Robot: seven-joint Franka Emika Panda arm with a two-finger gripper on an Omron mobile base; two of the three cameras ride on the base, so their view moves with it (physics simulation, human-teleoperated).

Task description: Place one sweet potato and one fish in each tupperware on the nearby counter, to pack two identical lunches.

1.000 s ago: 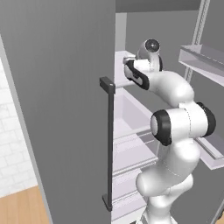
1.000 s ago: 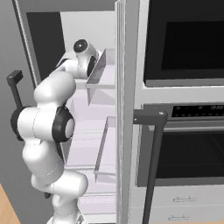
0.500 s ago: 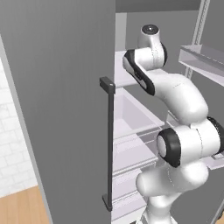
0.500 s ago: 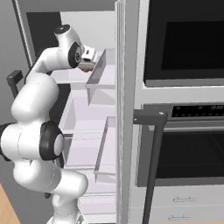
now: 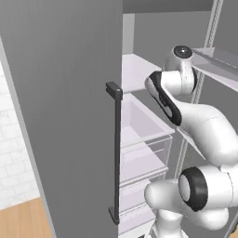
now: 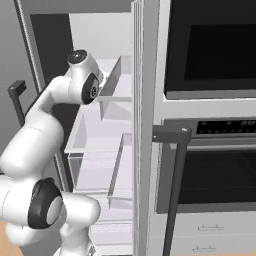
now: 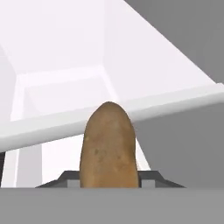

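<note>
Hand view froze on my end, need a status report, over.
Hand shut on brown oval sweet potato. White fridge shelf edge straight ahead. Open grey fridge door alongside arm.

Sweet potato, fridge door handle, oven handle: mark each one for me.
sweet potato (image 7: 108,146), hand view, middle of its brown skin.
fridge door handle (image 5: 116,153), left base view, midway down the dark vertical bar.
oven handle (image 6: 175,192), right base view, on the dark upright bar.

no readable text, label, brand, number or sign is found; the small marks on the oven control panel (image 6: 225,126) are too blurred to be made out
</note>
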